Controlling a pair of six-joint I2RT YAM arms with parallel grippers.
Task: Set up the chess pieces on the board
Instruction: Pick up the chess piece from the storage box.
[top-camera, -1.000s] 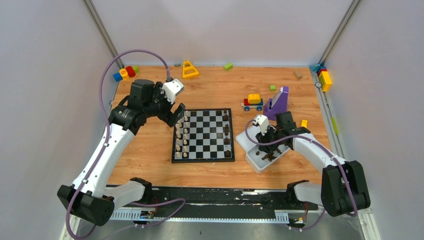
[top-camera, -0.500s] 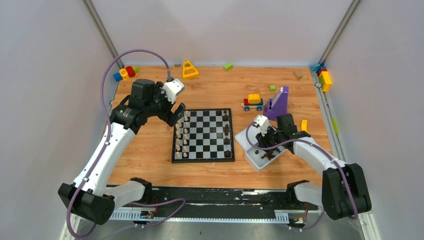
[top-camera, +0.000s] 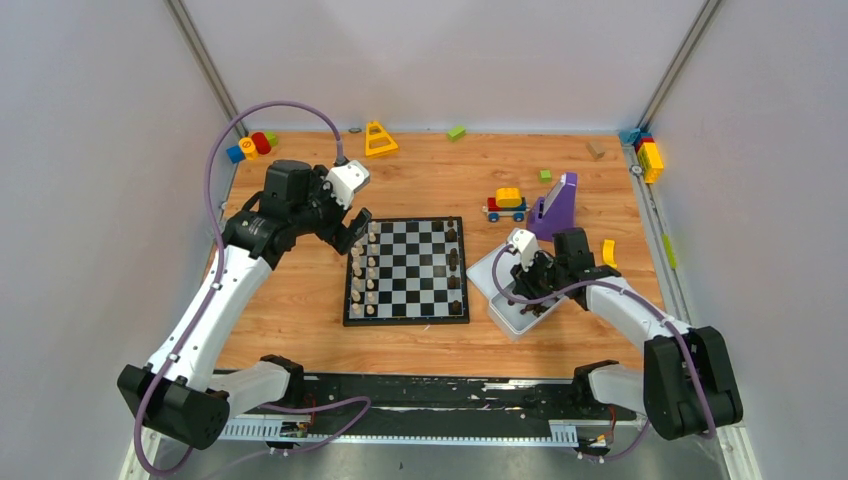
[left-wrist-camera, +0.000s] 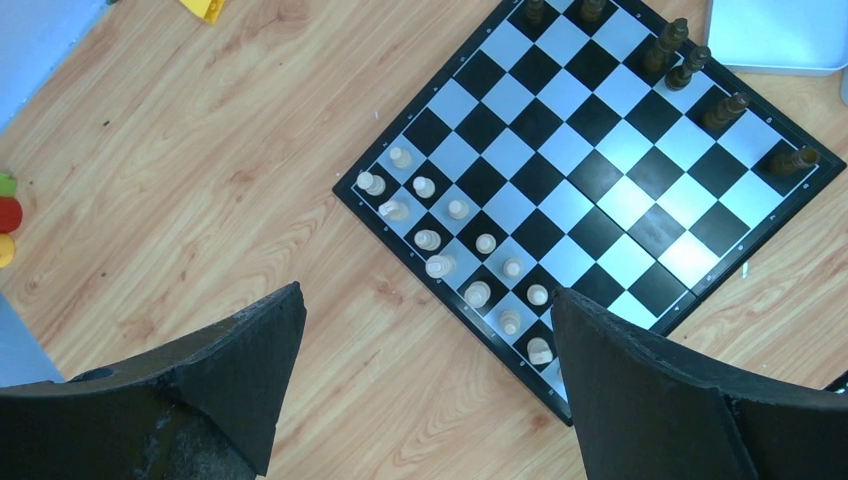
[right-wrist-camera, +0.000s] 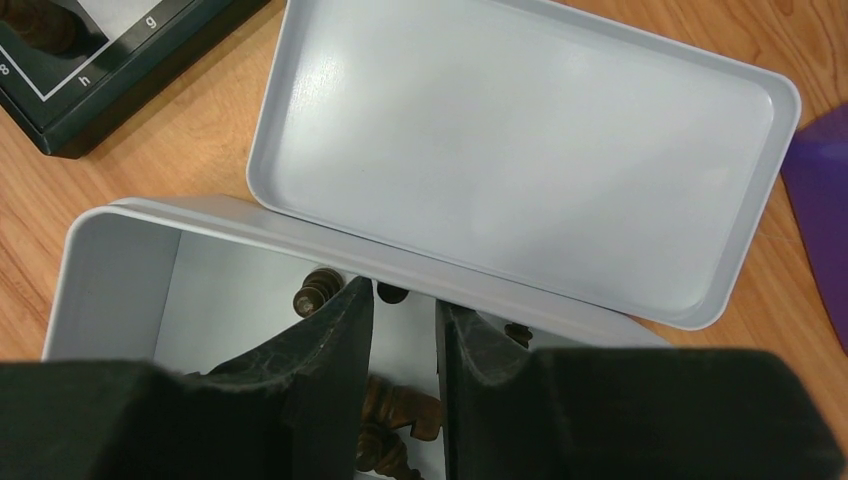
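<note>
The board (top-camera: 405, 321) lies mid-table. Several cream chess pieces (top-camera: 365, 270) fill its left two columns, and several dark ones (top-camera: 452, 258) stand along its right side. My left gripper (top-camera: 352, 226) hovers wide open and empty above the board's far left corner. From the left wrist, the cream pieces (left-wrist-camera: 440, 240) show between its fingers and the dark ones (left-wrist-camera: 690, 65) at the board's (left-wrist-camera: 600, 170) far edge. My right gripper (top-camera: 522, 290) reaches down into the white tray (right-wrist-camera: 110, 290). Its jaws (right-wrist-camera: 405, 295) stand narrow around a dark chess piece (right-wrist-camera: 405, 405) that spans the gap. Other dark pieces (right-wrist-camera: 312, 292) lie beside it.
The tray's lid (right-wrist-camera: 520, 140) lies against the tray's far side, next to a purple object (top-camera: 556, 205). A toy train (top-camera: 506, 204), a yellow triangle (top-camera: 379, 139), a yellow block (top-camera: 608, 250) and coloured blocks (top-camera: 250, 147) lie toward the back and corners.
My right gripper has barely moved inside the tray and its jaws have narrowed a little. The left arm has not moved.
</note>
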